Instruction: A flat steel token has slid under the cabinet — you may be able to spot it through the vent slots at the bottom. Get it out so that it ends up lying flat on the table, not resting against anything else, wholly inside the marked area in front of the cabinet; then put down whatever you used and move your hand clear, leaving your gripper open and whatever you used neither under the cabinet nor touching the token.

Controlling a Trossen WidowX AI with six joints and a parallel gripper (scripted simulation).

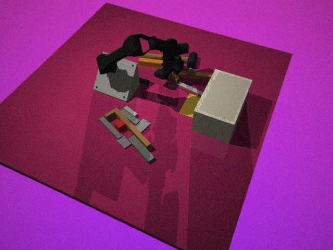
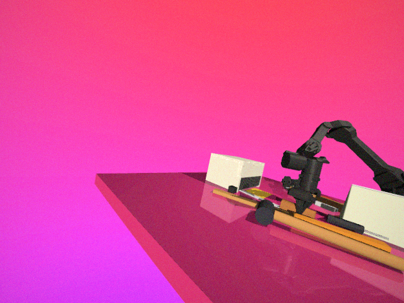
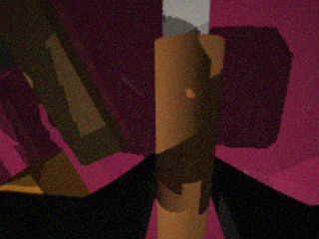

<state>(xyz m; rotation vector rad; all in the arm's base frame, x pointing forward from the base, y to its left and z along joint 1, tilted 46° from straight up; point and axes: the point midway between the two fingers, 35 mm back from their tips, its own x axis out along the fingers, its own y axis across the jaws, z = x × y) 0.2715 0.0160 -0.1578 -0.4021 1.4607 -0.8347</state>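
Observation:
The gripper is shut on the round wooden handle of a tool lying low over the table. The tool's flat grey blade points at the cabinet. In the top view, its far end reaches the cabinet's edge; whether it is underneath cannot be told. The yellow marked area lies beside the blade, in front of the cabinet's dark slotted opening. The steel token cannot be made out.
A mallet with a black head, an orange bar and a brown stick lie beside the tool. A black cylinder lies behind the gripper. Grey flat pieces, a wooden L-shaped piece and a red block lie across the table.

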